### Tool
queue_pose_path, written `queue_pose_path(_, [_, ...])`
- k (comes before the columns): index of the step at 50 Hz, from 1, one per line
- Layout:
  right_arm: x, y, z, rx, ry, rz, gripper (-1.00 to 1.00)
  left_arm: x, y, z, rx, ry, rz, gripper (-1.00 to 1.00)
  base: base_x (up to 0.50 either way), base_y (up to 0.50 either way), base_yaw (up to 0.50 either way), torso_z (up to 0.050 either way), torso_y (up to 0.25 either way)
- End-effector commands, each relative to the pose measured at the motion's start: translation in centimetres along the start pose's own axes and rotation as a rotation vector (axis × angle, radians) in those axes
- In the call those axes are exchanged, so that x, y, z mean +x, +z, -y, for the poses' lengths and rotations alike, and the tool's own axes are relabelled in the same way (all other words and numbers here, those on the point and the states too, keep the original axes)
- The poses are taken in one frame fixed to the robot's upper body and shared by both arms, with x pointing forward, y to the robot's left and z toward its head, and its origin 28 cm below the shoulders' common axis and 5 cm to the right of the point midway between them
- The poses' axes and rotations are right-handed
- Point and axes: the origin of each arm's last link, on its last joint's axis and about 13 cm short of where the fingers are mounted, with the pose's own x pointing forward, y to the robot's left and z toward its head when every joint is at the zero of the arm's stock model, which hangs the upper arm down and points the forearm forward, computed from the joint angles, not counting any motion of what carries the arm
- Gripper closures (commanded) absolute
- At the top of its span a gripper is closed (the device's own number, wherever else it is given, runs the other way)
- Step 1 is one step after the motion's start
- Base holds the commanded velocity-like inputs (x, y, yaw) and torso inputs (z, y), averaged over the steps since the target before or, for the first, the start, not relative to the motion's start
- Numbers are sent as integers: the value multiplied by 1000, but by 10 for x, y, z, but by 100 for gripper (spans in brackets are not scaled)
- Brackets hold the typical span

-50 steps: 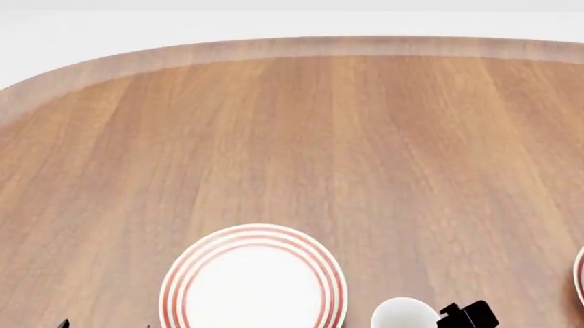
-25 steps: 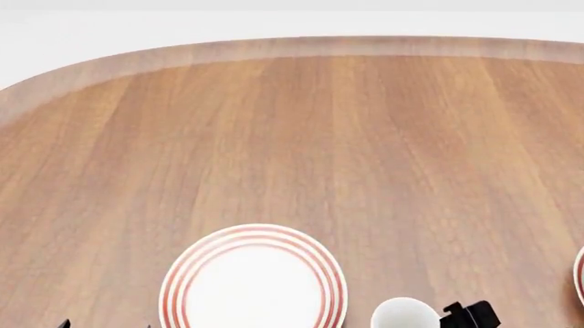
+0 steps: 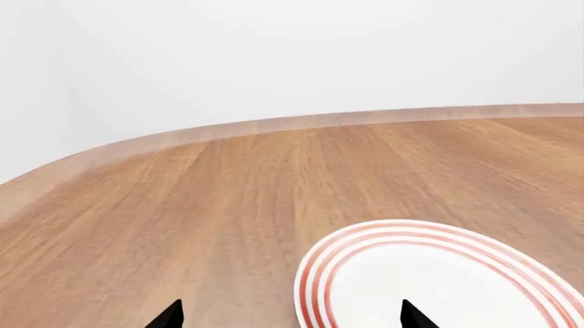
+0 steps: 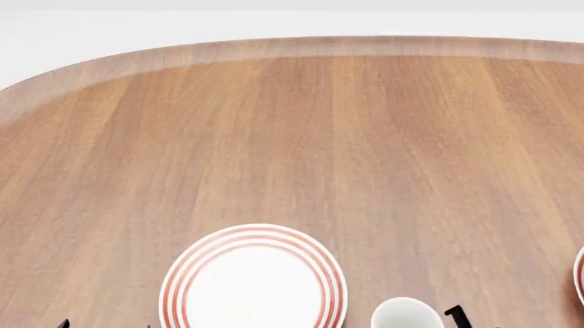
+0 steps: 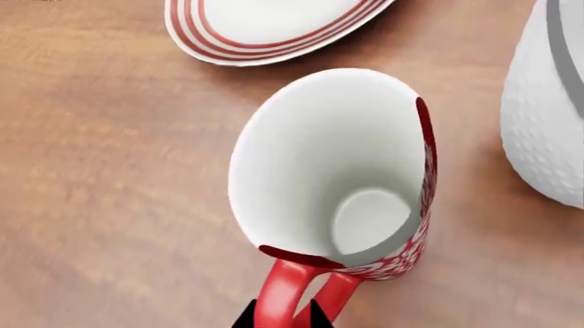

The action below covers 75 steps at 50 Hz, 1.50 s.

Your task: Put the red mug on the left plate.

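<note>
Red mug handle pinched by right claw; left claw apart.

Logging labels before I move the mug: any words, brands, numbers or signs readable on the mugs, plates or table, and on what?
None readable in any view.
The red mug: only a white swirl pattern, no lettering.
The left plate: plain red rings.
The white mug: dimpled surface, no text.
The table: bare wood grain.
</note>
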Motion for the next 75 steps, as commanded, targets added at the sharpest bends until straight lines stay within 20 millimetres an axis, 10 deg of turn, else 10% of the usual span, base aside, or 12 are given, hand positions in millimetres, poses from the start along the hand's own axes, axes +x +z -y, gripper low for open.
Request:
queue_pose_path(1, [-4,1,1,-1,17,8,100,0,0,0,0,-1,2,-100,0,0,0,0,0])
queue_pose_path(31, [-73,14,2,-88,404,117,100,0,0,0,0,3,2,-100,0,0,0,0,1])
queue_pose_path(75, [-135,-37,-8,-481,1030,134,100,-1,1,-2,-10,1,1,-100,0,0,0,0,0])
